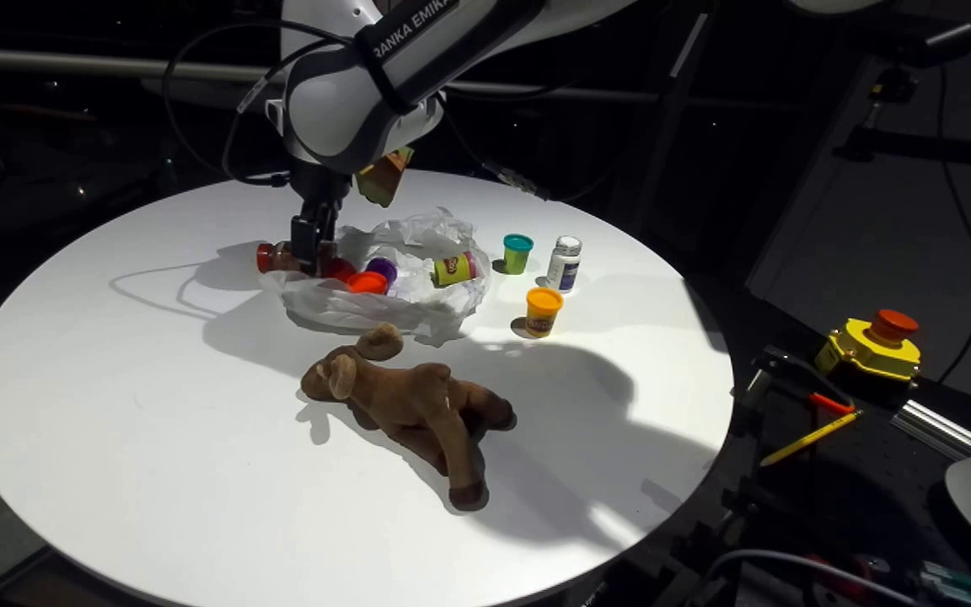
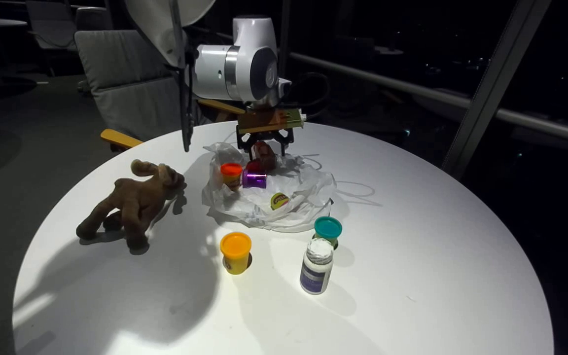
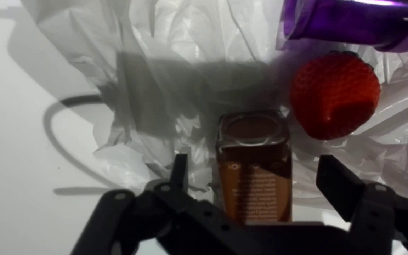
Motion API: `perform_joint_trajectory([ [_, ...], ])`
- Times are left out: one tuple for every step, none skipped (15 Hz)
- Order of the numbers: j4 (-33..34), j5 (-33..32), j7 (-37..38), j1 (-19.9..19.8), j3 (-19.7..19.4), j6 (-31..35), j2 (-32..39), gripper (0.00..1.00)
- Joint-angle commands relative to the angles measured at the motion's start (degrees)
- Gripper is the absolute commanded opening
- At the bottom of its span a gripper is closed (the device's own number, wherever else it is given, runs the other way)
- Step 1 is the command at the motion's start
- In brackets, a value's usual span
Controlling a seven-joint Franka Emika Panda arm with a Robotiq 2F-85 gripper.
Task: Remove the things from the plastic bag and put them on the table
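Lit hard, seemingly from above, across the white counter point(image 1: 140, 438); dark beyond the hand point(image 2: 267, 152) in both exterior views. Broadly shadowed with a rounded edge well away from the hand, beside the stuffed animal point(image 1: 414, 400), broken by a bright patch farther out. Dimmer and hazier in the wrist view: grey-shaded on the bag point(image 3: 175, 92) just ahead of the hand, streaked with white glare on the purple container point(image 3: 360, 24) farther ahead, too blurred to read on the bottle label point(image 3: 260, 198).
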Motion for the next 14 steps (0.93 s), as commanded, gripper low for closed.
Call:
perform_joint_trajectory([
  [6.3, 1.9, -2.5, -0.5, 1.1, -3.4, 3.6, 0.61],
  [6.7, 2.1, -2.6, -0.5, 1.1, -4.0, 3.7, 0.54],
  [7.3, 2.2, -2.7, -0.4, 1.0, -4.4, 4.0, 0.44],
  [7.6, 2.2, -2.8, -0.4, 1.0, -4.4, 4.0, 0.38],
  [8.0, 2.2, -2.8, -0.4, 1.0, -4.5, 3.9, 0.31],
  [7.5, 2.2, -2.8, -0.5, 0.9, -4.3, 3.0, 0.24],
  [7.2, 2.1, -2.6, -0.6, 0.8, -4.2, 2.2, 0.25],
  [6.5, 2.3, -2.2, -0.7, 0.8, -4.5, 0.8, 0.25],
  [5.7, 2.3, -2.2, -0.8, 0.9, -4.7, -0.4, 0.25],
  [4.5, 2.1, -1.9, -0.8, 0.5, -4.3, -2.0, 0.25],
  [2.9, 1.9, -1.7, -0.9, 0.3, -4.2, -3.8, 0.25],
  [0.9, 1.5, -1.3, -0.8, 0.0, -4.0, -6.0, 0.25],
  [-1.5, 1.3, -1.1, -0.9, -0.3, -3.8, -8.5, 0.25],
  [-4.6, 1.1, -0.7, -1.0, -0.5, -3.4, -11.2, 0.25],
])
